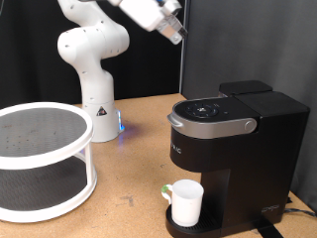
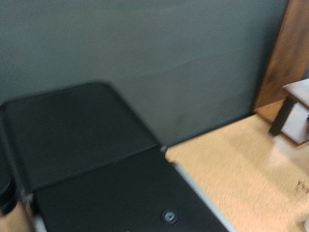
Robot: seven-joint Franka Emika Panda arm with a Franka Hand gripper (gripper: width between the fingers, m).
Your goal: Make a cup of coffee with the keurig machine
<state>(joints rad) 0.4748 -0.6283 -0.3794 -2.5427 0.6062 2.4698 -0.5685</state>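
Observation:
The black keurig machine [image 1: 233, 149] stands at the exterior view's right, lid down, silver-grey handle and round button panel on top. The small white cup [image 1: 186, 202] stands upright on the drip tray under the spout. My gripper [image 1: 175, 33] is high up at the exterior view's top, above and behind the machine, well clear of it; its fingers are blurred and nothing shows between them. The wrist view shows the machine's black top [image 2: 87, 145] from above, with no fingers in view.
A white two-tier round rack [image 1: 40, 159] stands at the exterior view's left. The robot's white base [image 1: 97, 109] is behind it. A dark curtain hangs at the back. A wooden tabletop [image 1: 129, 169] lies between rack and machine.

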